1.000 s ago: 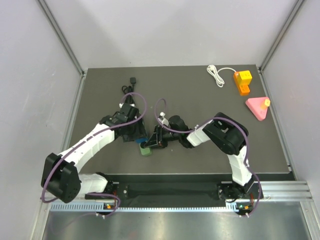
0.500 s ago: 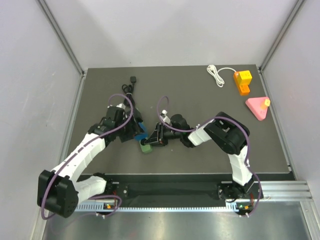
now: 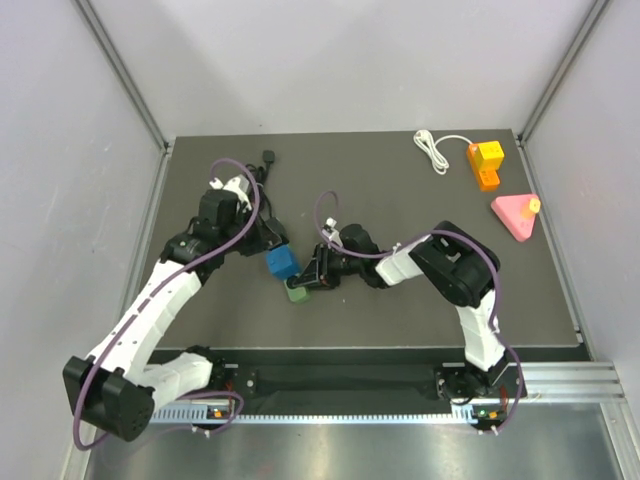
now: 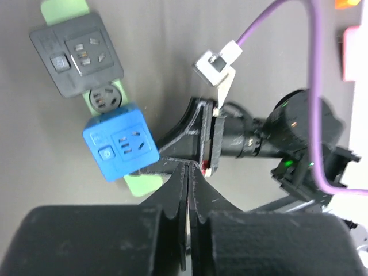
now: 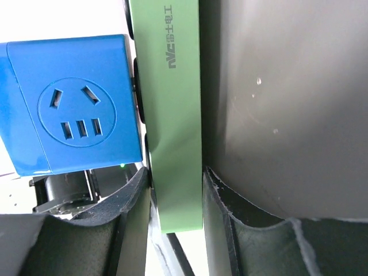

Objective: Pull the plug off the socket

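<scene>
Blue plug (image 4: 121,142) sits on the green socket strip (image 4: 141,185), left of centre in the left wrist view. A bare round outlet on the strip shows between it and a black adapter (image 4: 77,53) in the upper left corner.

The left gripper (image 4: 188,169) is at the bottom middle of that view. Its two fingers are pressed flat together with nothing between them, and it hangs above the strip without touching the plug.

The right gripper (image 5: 175,174) is closed tight on the strip. In its own view the green bar runs down the middle and is pinched between the dark fingers (image 5: 241,230) at the bottom of the frame. The blue plug fills the upper left there, its socket face towards the camera and its side close against the strip. I cannot tell how deep its pins sit.

That close view shows the printed lettering on the strip's edge, which no other view gives. The left wrist view alone shows the black adapter and the bare outlet. From above, the left arm covers that end, and only the plug (image 3: 282,262) and the strip's near end (image 3: 296,293) show, just left of centre.

The overhead view also takes in a coiled white cable (image 3: 432,150), an orange and yellow block (image 3: 485,164) and a pink triangle (image 3: 514,216) in the upper right.
</scene>
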